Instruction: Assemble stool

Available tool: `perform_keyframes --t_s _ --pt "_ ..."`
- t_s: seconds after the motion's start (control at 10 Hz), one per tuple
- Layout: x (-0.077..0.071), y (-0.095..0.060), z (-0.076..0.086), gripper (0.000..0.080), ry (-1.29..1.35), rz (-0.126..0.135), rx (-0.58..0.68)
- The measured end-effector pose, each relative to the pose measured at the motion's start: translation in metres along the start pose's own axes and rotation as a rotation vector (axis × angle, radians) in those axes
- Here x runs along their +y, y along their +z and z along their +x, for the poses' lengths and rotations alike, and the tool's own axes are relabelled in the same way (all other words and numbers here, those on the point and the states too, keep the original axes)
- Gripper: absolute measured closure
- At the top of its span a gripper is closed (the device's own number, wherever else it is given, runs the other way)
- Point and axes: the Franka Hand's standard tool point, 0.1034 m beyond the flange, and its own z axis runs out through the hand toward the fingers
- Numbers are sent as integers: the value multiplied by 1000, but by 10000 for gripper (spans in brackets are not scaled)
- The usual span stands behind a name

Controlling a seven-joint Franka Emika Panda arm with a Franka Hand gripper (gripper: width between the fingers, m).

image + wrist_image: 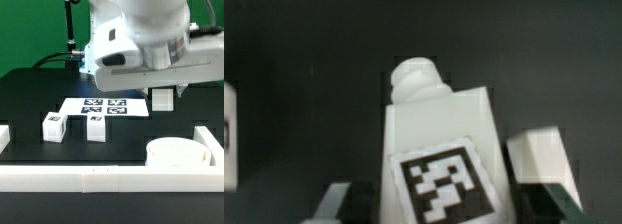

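My gripper (161,90) is shut on a white stool leg (162,98) and holds it above the black table, behind the round seat. In the wrist view the leg (434,130) stands between my fingers (335,200), its threaded tip pointing away and its square tag facing the camera. My gripper (438,182) clamps it at the tag end. The thick round seat disc (177,152) lies at the front on the exterior view's right, against the rail. Two more legs (53,124) (96,126) stand on the table on the exterior view's left.
The marker board (105,106) lies flat at mid table, just left of the held leg in the exterior view. White border rails (90,178) run along the front and both sides. A white object (230,130) shows at the wrist view's edge.
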Motion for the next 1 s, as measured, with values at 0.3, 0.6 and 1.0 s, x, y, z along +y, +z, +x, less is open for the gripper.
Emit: perform_keyframes --t_s 0.3,0.6,1.0 --pt "-3 -38 19 475 -15 0 281" --pt "-1 -35 23 475 -19 -12 522" --pt "-12 -61 39 475 -53 -9 947"
